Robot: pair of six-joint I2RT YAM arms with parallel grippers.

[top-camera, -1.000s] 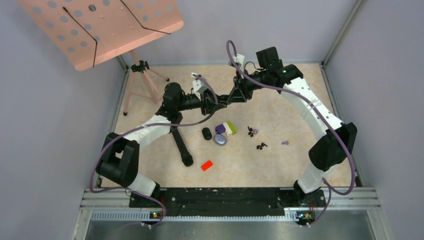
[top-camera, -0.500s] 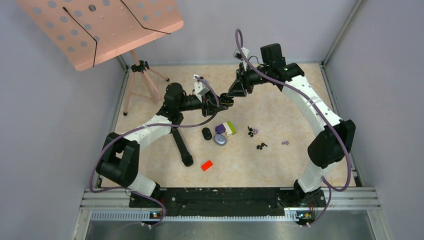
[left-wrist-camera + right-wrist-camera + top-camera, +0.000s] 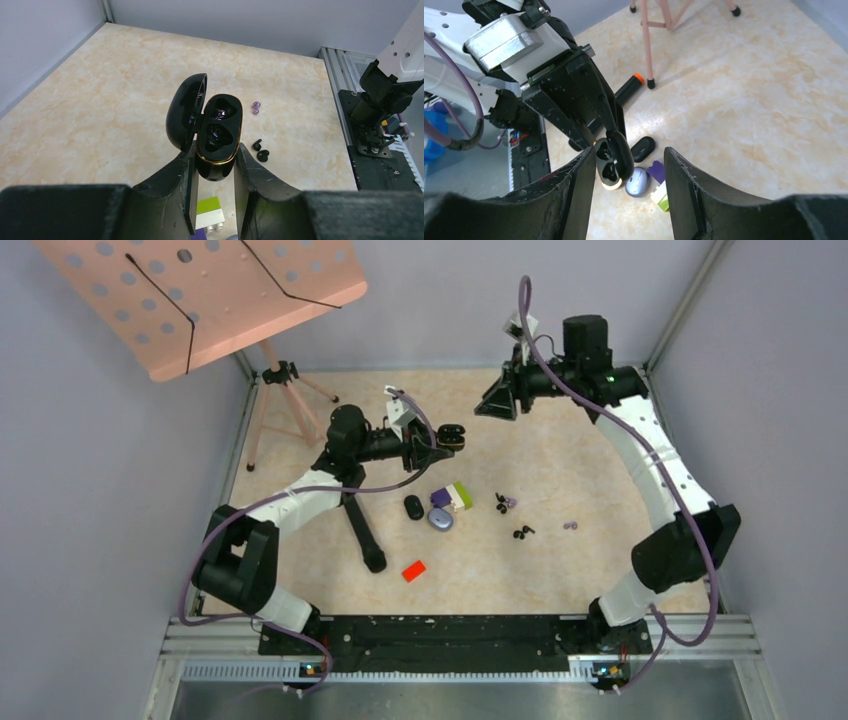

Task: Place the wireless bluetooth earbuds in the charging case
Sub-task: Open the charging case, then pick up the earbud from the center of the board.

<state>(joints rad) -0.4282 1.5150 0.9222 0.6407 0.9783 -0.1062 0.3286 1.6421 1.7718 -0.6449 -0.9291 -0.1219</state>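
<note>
Nearest the arm bases we had the red block, which wasn't part of the job. A bit further out, the earbuds lay loose on the table: a black pair, a lone purple bud to its right, and a mixed cluster just beyond. None of them were in a case yet. Left of the cluster sat a closed black case, a purplish case and some toy bricks.

Further back and off the table, the left gripper was clamped on the black charging case, lid flipped open. The wells looked empty, though the glare made it hard to be sure. Farthest away, the right gripper hung high with its jaws apart and nothing between them.

Our read was that the next bit was a pick. We'd send the right arm down on one black bud and pinch it across its sides. Those things are tiny and glossy, so they'd probably squirt out of a sloppy grip. We'd also keep the case steady with its mouth tipped up, and match the bud to its own well.
</note>
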